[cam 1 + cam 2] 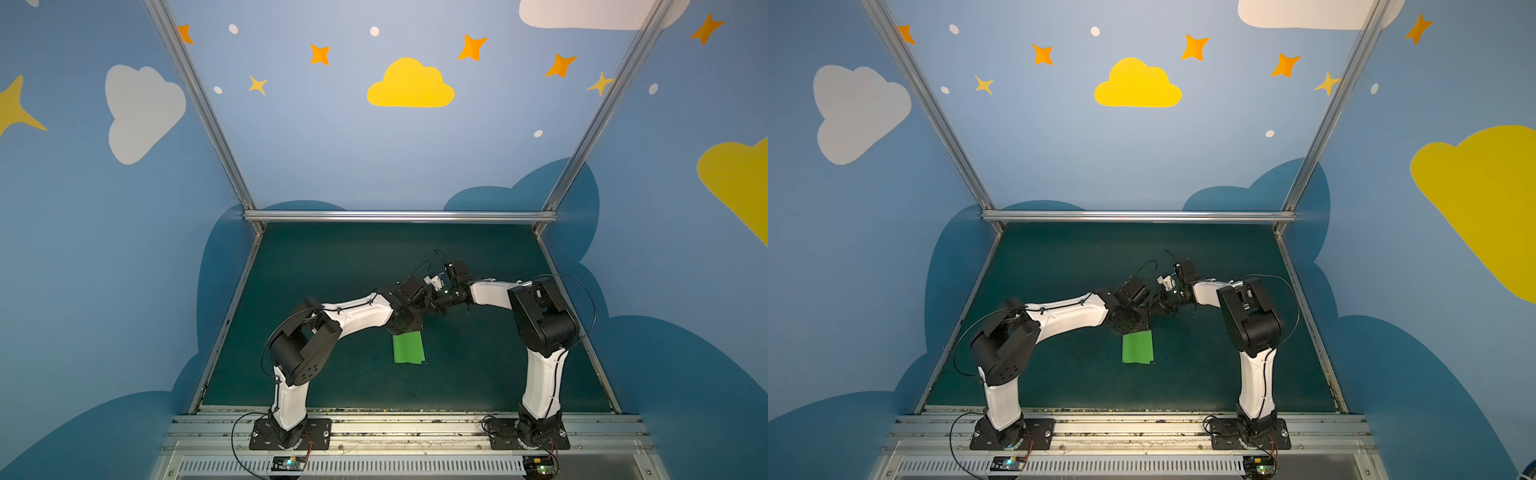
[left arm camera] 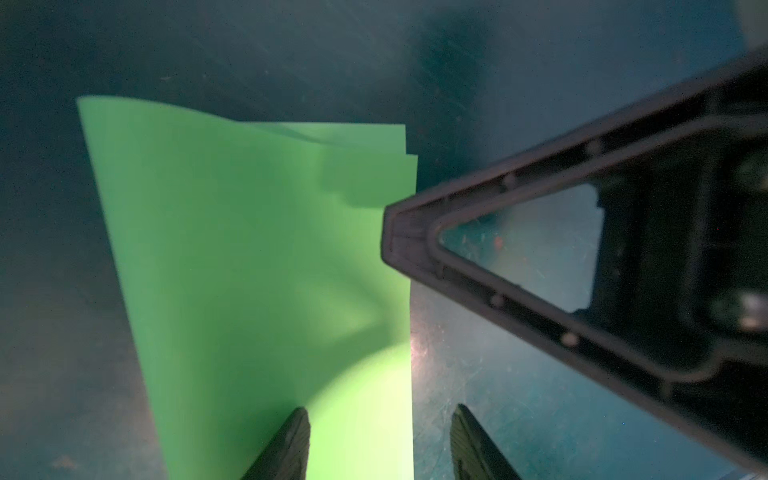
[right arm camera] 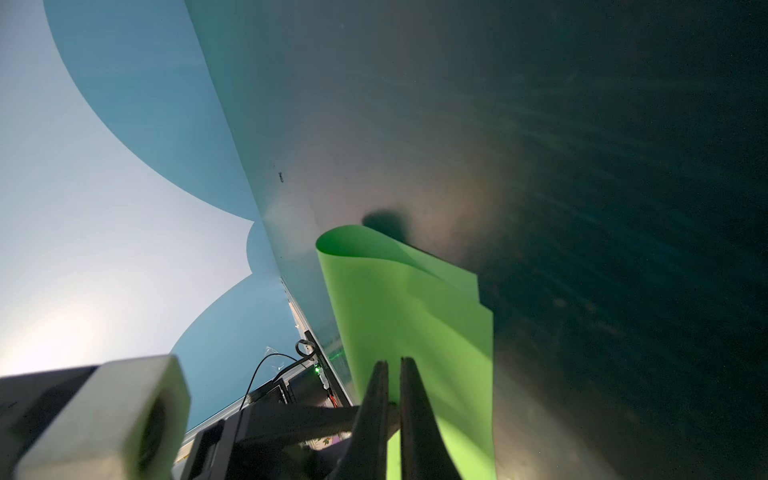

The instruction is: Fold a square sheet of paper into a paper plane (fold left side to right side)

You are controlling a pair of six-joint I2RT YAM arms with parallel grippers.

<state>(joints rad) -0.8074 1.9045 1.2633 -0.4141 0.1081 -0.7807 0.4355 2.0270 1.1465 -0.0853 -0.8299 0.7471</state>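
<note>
dark teal table mat (image 1: pixel 332 270) carries a loosely folded green sheet (image 1: pixel 408 349).

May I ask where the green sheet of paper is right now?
In both top views the green sheet lies near the middle of the dark mat, its far end hidden under the left arm's wrist.

Matt, smooth paper sheet (image 2: pixel 249 270)

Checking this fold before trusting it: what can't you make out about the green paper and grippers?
Bright green folded paper sheet: far end hidden under the left arm in both top views.
Left gripper, right gripper: fingertips too dark and tangled to separate in both top views.
Right wrist view: unclear whether the shut jaws pinch paper.
</note>
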